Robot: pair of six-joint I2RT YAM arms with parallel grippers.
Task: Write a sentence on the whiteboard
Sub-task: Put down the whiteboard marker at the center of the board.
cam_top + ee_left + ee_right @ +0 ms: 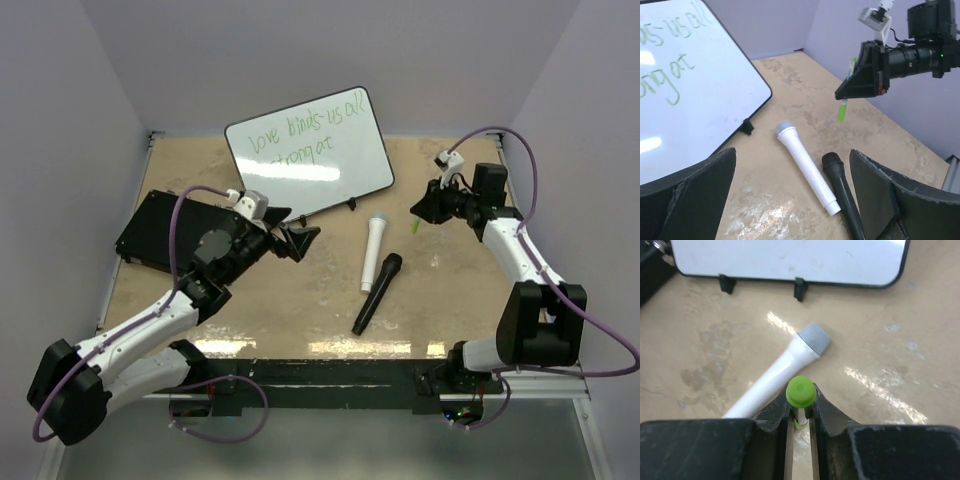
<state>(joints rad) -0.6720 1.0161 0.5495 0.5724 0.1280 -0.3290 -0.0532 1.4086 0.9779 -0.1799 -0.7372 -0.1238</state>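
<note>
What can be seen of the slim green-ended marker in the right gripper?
The slim marker, a pale barrel with bright green ends, stands nearly upright, pinched between the shut black fingers of the right gripper. Its lower green end hangs above the tan table, apparently not touching it, right of the propped black-framed whiteboard.

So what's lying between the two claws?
The white microphone, its grey head between the left gripper and right gripper; the top view shows it.
</note>
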